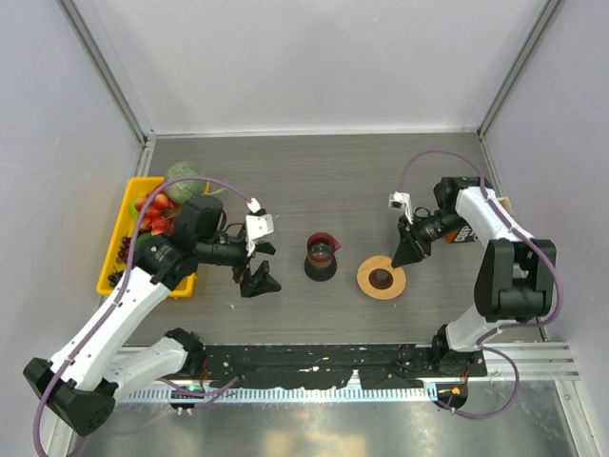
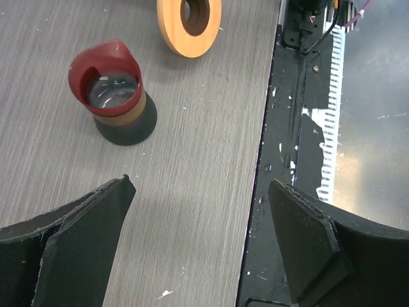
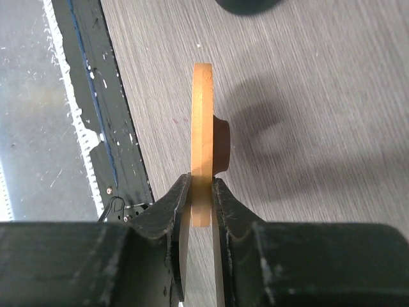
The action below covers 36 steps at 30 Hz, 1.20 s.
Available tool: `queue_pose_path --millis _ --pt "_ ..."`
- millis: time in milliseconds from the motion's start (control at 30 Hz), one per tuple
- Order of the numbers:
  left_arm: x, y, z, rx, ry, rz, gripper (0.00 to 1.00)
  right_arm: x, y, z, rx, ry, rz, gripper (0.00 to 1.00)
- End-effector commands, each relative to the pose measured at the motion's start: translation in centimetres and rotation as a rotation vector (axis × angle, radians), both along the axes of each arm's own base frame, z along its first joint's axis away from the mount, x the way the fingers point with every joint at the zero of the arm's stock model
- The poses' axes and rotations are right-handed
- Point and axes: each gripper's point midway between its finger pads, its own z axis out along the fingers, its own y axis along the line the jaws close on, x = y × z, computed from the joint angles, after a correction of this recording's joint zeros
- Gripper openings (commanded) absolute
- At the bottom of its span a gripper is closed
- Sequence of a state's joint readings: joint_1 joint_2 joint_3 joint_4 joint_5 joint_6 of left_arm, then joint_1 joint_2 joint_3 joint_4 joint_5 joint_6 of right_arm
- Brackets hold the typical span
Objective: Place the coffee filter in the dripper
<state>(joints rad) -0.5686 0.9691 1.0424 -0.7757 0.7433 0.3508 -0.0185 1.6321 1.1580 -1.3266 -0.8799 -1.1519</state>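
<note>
The dripper (image 1: 381,278) is an orange-brown ring with a dark centre, right of the table's middle. My right gripper (image 1: 406,253) is shut on its far-right rim. In the right wrist view the dripper (image 3: 202,115) shows edge-on, pinched between both pads of the right gripper (image 3: 202,184), and its shadow falls on the table beside it. My left gripper (image 1: 259,278) hangs open over the table to the left, with nothing between its fingers (image 2: 96,217). That view also shows the dripper (image 2: 167,25) at the top edge. The coffee filter is not in view.
A small black cup with a red rim (image 1: 322,257) (image 2: 112,89) stands between the two grippers. A yellow bin (image 1: 112,257) of vegetables sits at the left edge. A small dark box (image 1: 463,235) lies by the right arm. A black rail (image 1: 314,360) runs along the near edge.
</note>
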Motion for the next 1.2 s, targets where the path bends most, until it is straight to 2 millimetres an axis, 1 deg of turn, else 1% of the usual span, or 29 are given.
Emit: queue_pose_path --millis 0,33,67,167,233,267,300,333,400,500,567,600,633,700,733,767,867,1033,1067,1167 --pt "0.2 0.2 1.8 -0.075 -0.004 0.035 0.99 -3.9 1.9 6.1 0.099 0.09 -0.034 0.05" --pt "0.2 0.3 2.1 -0.085 0.0 0.041 0.99 -3.9 2.0 7.0 0.108 0.052 -0.041 0.05" --pt "0.1 0.3 2.4 -0.097 -0.004 0.045 0.99 -4.5 2.7 7.9 0.113 0.02 -0.017 0.05" --pt "0.1 0.3 2.9 -0.12 0.004 0.065 0.99 -5.0 3.6 10.0 0.146 -0.02 -0.026 0.05" --pt "0.3 0.2 3.6 -0.152 0.008 0.085 0.99 -5.2 4.0 11.5 0.166 -0.063 -0.026 0.05" --pt "0.4 0.1 4.0 -0.17 0.015 0.092 0.99 -5.2 4.2 12.7 0.179 -0.103 -0.025 0.05" --pt "0.6 0.1 4.4 -0.196 0.025 0.107 0.99 -5.5 4.6 13.5 0.202 -0.106 -0.03 0.05" --pt "1.0 -0.1 5.3 -0.238 0.016 0.119 0.99 -5.7 4.9 14.8 0.22 -0.148 -0.019 0.05" --pt "0.9 -0.5 6.3 -0.312 0.086 0.125 0.98 -6.2 5.8 17.1 0.277 -0.172 -0.011 0.05" --pt "0.4 -1.5 7.5 -0.38 0.163 0.079 0.93 -7.0 7.3 19.8 0.388 -0.129 -0.002 0.05" --pt "0.6 -2.0 7.4 -0.395 0.191 0.07 0.89 -7.0 8.4 21.0 0.456 -0.108 0.02 0.05" --pt "1.1 -2.2 7.0 -0.388 0.188 0.085 0.88 -7.3 8.9 21.3 0.485 -0.085 0.041 0.05" --pt "1.6 -2.4 6.7 -0.383 0.182 0.091 0.88 -7.1 9.3 21.6 0.505 -0.079 0.046 0.05" --pt "1.7 -2.9 6.2 -0.386 0.198 0.069 0.87 -6.5 9.7 21.7 0.52 -0.079 0.041 0.05" --pt "1.8 -3.2 6.1 -0.394 0.21 0.062 0.86 -6.5 9.8 21.5 0.521 -0.041 0.024 0.05" --pt "1.8 -3.6 5.8 -0.395 0.224 0.052 0.86 -6.4 9.9 21.5 0.53 -0.053 0.029 0.05" --pt "1.3 -4.9 5.6 -0.396 0.257 0.002 0.87 -6.5 10.1 21.5 0.533 -0.026 0.022 0.05" --pt "0.7 -6.7 5.6 -0.402 0.317 -0.055 0.87 -5.8 10.8 20.9 0.525 -0.029 0.024 0.05" --pt "0.6 -7.0 5.5 -0.405 0.329 -0.066 0.86 -5.9 10.8 20.7 0.518 -0.005 0.014 0.05" --pt "-0.3 -7.6 5.3 -0.41 0.367 -0.124 0.78 -5.1 11.3 20.4 0.513 -0.03 0.005 0.05"
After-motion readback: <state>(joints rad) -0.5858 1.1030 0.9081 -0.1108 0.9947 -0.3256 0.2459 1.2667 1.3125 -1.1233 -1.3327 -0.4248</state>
